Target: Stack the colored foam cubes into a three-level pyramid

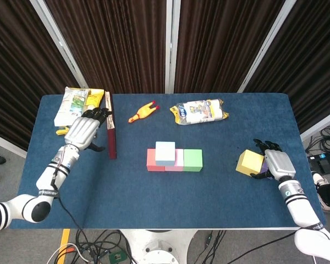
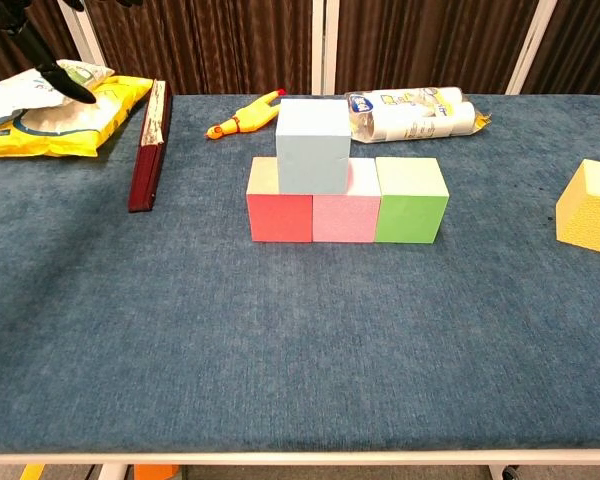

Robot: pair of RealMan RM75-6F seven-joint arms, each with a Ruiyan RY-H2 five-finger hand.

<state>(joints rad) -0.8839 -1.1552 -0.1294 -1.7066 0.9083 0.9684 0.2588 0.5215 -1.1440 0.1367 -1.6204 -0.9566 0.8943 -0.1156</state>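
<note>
Red (image 2: 279,216), pink (image 2: 344,216) and green (image 2: 411,203) cubes stand in a row mid-table. A light blue cube (image 2: 313,145) sits on top, over the red and pink ones (image 1: 165,152). My left hand (image 1: 83,130) hovers open at the left, well away from the stack; its thumb and some fingertips show in the chest view. The yellow cube (image 1: 249,162) rests at the right. Just beside it, my right hand (image 1: 275,163) lies over the purple cube (image 1: 263,166), fingers on its far side and thumb on its near side, hiding most of it.
Snack bags (image 1: 77,110) lie at the back left, with a dark red book (image 1: 111,132) beside them. A rubber chicken (image 1: 142,113) and a plastic packet (image 1: 201,111) lie behind the stack. The table's right edge (image 1: 305,165) is close to my right hand.
</note>
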